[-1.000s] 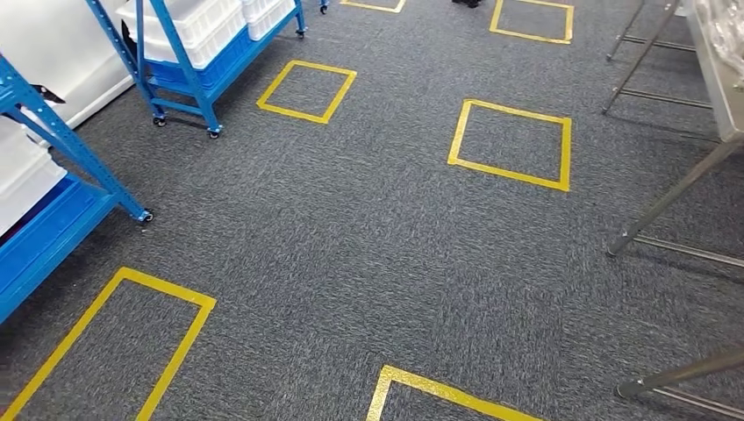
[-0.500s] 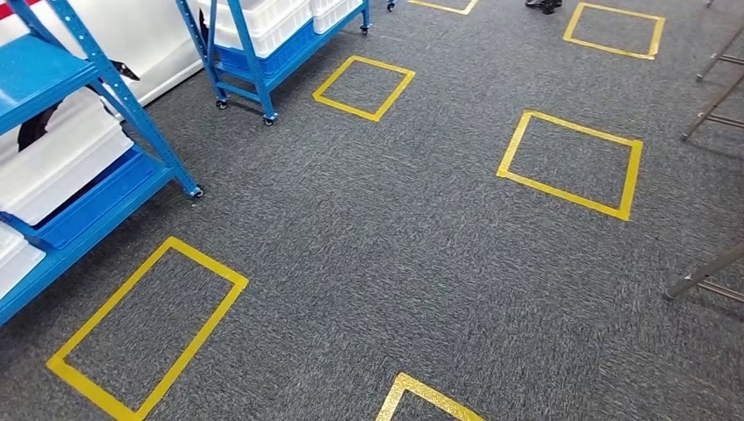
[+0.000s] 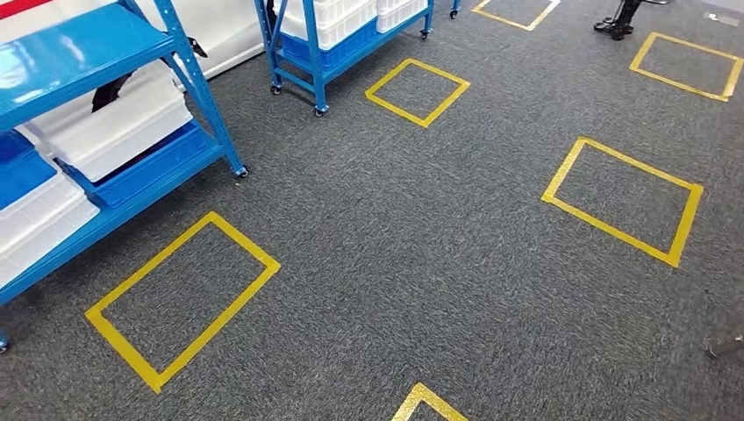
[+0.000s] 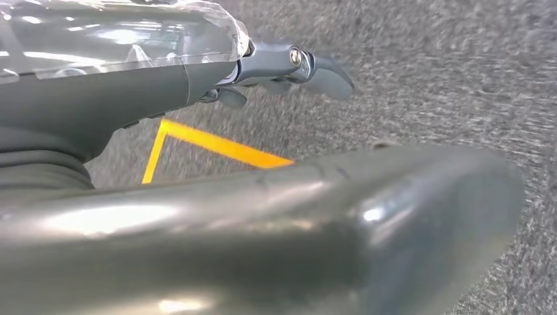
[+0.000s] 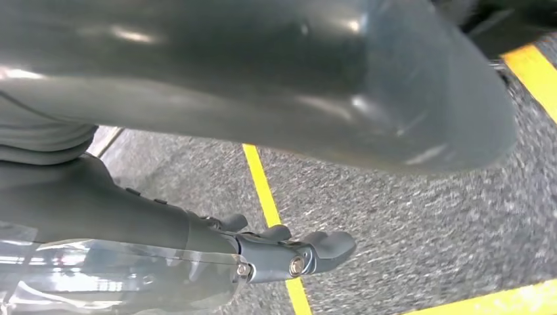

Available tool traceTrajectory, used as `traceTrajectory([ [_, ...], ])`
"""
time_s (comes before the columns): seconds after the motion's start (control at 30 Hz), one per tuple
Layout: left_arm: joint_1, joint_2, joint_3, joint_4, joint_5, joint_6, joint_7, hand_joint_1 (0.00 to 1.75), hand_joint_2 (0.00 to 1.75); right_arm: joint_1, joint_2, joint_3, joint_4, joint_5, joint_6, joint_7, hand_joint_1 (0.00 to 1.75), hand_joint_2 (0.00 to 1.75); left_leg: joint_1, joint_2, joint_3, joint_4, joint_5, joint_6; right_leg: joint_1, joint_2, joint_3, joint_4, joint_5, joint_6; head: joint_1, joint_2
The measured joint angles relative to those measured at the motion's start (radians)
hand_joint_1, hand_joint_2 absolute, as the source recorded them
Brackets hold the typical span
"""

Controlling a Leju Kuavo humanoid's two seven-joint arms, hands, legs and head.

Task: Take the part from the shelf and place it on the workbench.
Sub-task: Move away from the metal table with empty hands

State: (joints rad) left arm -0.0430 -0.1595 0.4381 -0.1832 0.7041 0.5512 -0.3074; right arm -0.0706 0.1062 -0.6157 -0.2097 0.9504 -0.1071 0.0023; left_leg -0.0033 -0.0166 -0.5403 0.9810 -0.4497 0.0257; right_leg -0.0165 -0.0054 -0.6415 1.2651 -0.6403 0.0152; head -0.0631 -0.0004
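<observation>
Grey speckled carpet floor (image 3: pixel 395 254) marked with yellow tape squares (image 3: pixel 180 298). Blue metal shelf (image 3: pixel 88 53) holding white plastic bins (image 3: pixel 114 127) stands at left. Left hand (image 4: pixel 282 69) and right hand (image 5: pixel 289 252): fingers loosely extended, apart, grasping nothing, above carpet.

Near shelf (image 3: pixel 105 53) cut off at the frame's left and top edges; bin contents hidden. Far shelf (image 3: pixel 338 35) cropped at top. Dark feet (image 3: pixel 618 22) at top edge, rest cut off. Carpet (image 4: pixel 460 59) blurred in wrist views.
</observation>
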Motion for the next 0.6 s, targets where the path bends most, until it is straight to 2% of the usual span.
traceTrajectory([
  [0.03, 0.000, -0.002, 0.004, 0.000, 0.002, 0.000, 0.000, 0.00, 0.00, 0.002, 0.000, -0.002, 0.000, -0.001, 0.000, 0.000, 0.00, 0.00, 0.001, -0.014, 0.000, 0.002, -0.001, -0.001, -0.001, 0.002, -0.019, 0.028, 0.001, 0.002, 0.000, 0.000],
  [0.07, 0.000, -0.004, 0.007, 0.000, 0.003, 0.000, -0.001, 0.00, 0.00, 0.004, 0.000, -0.003, 0.000, -0.001, 0.000, 0.000, 0.00, 0.00, 0.002, -0.028, 0.001, 0.005, -0.002, -0.003, -0.002, 0.003, -0.020, 0.019, 0.023, 0.004, 0.000, 0.000],
  [0.1, 0.001, -0.005, 0.010, 0.000, 0.003, 0.000, -0.001, 0.00, 0.00, 0.005, -0.001, -0.003, 0.000, -0.001, 0.000, 0.000, 0.00, 0.00, 0.003, -0.042, 0.001, 0.009, -0.005, -0.006, -0.005, 0.008, -0.004, -0.027, 0.061, 0.007, 0.000, 0.000],
  [0.13, 0.001, -0.006, 0.012, 0.000, 0.004, 0.000, -0.001, 0.00, 0.00, 0.006, -0.001, -0.004, 0.000, -0.002, 0.000, 0.000, 0.00, 0.00, 0.005, -0.056, 0.000, 0.016, -0.009, -0.010, -0.009, 0.023, 0.023, -0.095, 0.101, 0.008, 0.000, 0.000],
  [0.17, 0.001, -0.006, 0.014, 0.000, 0.004, 0.000, -0.001, 0.00, 0.00, 0.007, -0.002, -0.004, 0.000, -0.002, 0.000, 0.000, 0.00, 0.00, 0.005, -0.067, -0.002, 0.025, -0.014, -0.017, -0.012, 0.043, 0.049, -0.155, 0.127, 0.009, 0.000, 0.000],
  [0.2, 0.001, -0.007, 0.015, -0.001, 0.004, 0.000, -0.001, 0.00, 0.00, 0.007, -0.002, -0.006, 0.001, -0.002, 0.000, 0.000, 0.00, 0.00, 0.005, -0.078, -0.006, 0.033, -0.019, -0.023, -0.014, 0.058, 0.066, -0.195, 0.141, 0.007, 0.000, 0.000],
  [0.23, 0.001, -0.007, 0.016, -0.001, 0.004, 0.001, -0.001, 0.00, 0.00, 0.006, -0.002, -0.008, 0.001, -0.003, 0.000, 0.000, 0.00, 0.00, 0.005, -0.085, -0.011, 0.038, -0.022, -0.029, -0.013, 0.068, 0.074, -0.214, 0.142, 0.002, 0.000, 0.000],
  [0.3, 0.002, -0.007, 0.019, -0.001, 0.004, 0.001, -0.003, 0.00, 0.00, 0.003, -0.002, -0.012, 0.001, -0.005, -0.001, -0.001, 0.00, 0.00, 0.007, -0.102, -0.016, 0.038, -0.023, -0.041, -0.010, 0.054, 0.077, -0.216, 0.139, -0.013, 0.000, 0.000],
  [0.33, 0.003, -0.007, 0.020, -0.002, 0.004, 0.001, -0.004, 0.00, 0.00, 0.001, -0.002, -0.014, 0.001, -0.006, -0.001, -0.002, 0.00, 0.00, 0.008, -0.097, -0.018, 0.041, -0.025, -0.046, -0.010, 0.043, 0.079, -0.219, 0.140, -0.020, 0.000, 0.000],
  [0.4, 0.002, -0.007, 0.021, -0.002, 0.004, 0.001, -0.007, 0.00, 0.00, 0.003, -0.003, -0.018, 0.001, -0.010, -0.002, -0.003, 0.00, 0.00, 0.007, -0.057, -0.043, 0.096, -0.058, -0.055, -0.011, 0.018, 0.082, -0.225, 0.141, -0.033, 0.000, 0.000],
  [0.43, 0.001, -0.007, 0.021, -0.002, 0.004, 0.000, -0.007, 0.00, 0.00, 0.005, -0.004, -0.021, 0.001, -0.013, -0.003, -0.003, 0.00, 0.00, 0.007, -0.028, -0.071, 0.153, -0.088, -0.059, -0.009, 0.005, 0.083, -0.226, 0.140, -0.037, 0.000, 0.000],
  [0.47, 0.000, -0.007, 0.021, -0.002, 0.004, -0.001, -0.008, 0.00, 0.00, 0.007, -0.004, -0.024, 0.001, -0.015, -0.003, -0.003, 0.00, 0.00, 0.008, -0.008, -0.106, 0.222, -0.120, -0.062, -0.008, -0.008, 0.083, -0.226, 0.138, -0.040, 0.000, 0.000],
  [0.5, 0.000, -0.007, 0.021, -0.002, 0.004, -0.002, -0.008, 0.00, 0.00, 0.008, -0.004, -0.026, 0.001, -0.018, -0.003, -0.003, 0.00, 0.00, 0.009, 0.001, -0.138, 0.284, -0.143, -0.065, -0.006, -0.022, 0.084, -0.226, 0.136, -0.042, 0.000, 0.000],
  [0.53, 0.000, -0.007, 0.022, -0.003, 0.004, -0.002, -0.008, 0.00, 0.00, 0.009, -0.004, -0.029, 0.001, -0.019, -0.003, -0.004, 0.00, 0.00, 0.010, 0.005, -0.159, 0.321, -0.150, -0.066, -0.004, -0.035, 0.085, -0.226, 0.134, -0.042, 0.000, 0.000],
  [0.57, 0.001, -0.007, 0.023, -0.003, 0.004, -0.002, -0.008, 0.00, 0.00, 0.009, -0.004, -0.032, 0.001, -0.020, -0.002, -0.004, 0.00, 0.00, 0.010, 0.008, -0.161, 0.322, -0.138, -0.065, -0.004, -0.047, 0.087, -0.226, 0.132, -0.042, 0.000, 0.000],
  [0.6, 0.003, -0.007, 0.024, -0.003, 0.004, -0.002, -0.008, 0.00, 0.00, 0.009, -0.004, -0.035, 0.001, -0.021, -0.002, -0.004, 0.00, 0.00, 0.010, 0.013, -0.144, 0.284, -0.109, -0.063, -0.003, -0.059, 0.091, -0.226, 0.129, -0.041, 0.000, 0.000],
])
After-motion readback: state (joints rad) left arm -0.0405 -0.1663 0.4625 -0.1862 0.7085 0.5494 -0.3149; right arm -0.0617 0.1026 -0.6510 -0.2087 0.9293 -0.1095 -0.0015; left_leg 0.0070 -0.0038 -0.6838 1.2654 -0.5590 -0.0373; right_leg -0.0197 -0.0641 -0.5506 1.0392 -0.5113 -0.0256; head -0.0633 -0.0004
